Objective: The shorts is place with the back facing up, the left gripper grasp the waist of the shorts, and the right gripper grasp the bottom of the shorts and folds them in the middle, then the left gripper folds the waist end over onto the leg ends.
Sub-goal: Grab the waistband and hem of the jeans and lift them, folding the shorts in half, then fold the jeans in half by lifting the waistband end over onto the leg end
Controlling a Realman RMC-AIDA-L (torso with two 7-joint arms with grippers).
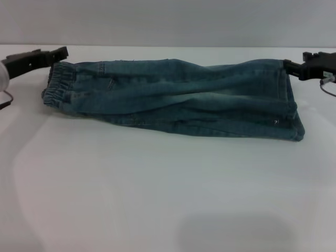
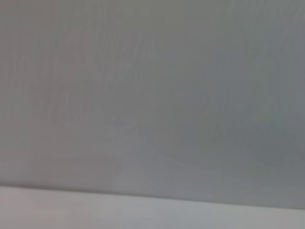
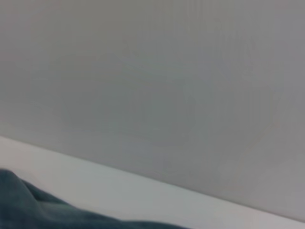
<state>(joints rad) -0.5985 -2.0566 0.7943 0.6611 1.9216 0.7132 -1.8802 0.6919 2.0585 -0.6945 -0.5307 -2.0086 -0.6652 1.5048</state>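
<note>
The shorts (image 1: 173,97) lie across the far part of the white table, doubled lengthwise into a long band of blue-green denim. The ruched waist (image 1: 56,84) is at the left end, and the straight leg ends (image 1: 295,113) are at the right. My left gripper (image 1: 63,53) is at the waist's far corner and is opening. My right gripper (image 1: 287,65) is opening at the far corner of the leg ends. The upper edge of the fabric runs between the two grippers. The right wrist view shows a strip of denim (image 3: 28,210).
The white table (image 1: 157,199) stretches toward me in front of the shorts. A grey wall (image 1: 168,21) rises behind the table's far edge. The left wrist view shows only the wall (image 2: 152,95) and a strip of the table (image 2: 95,210).
</note>
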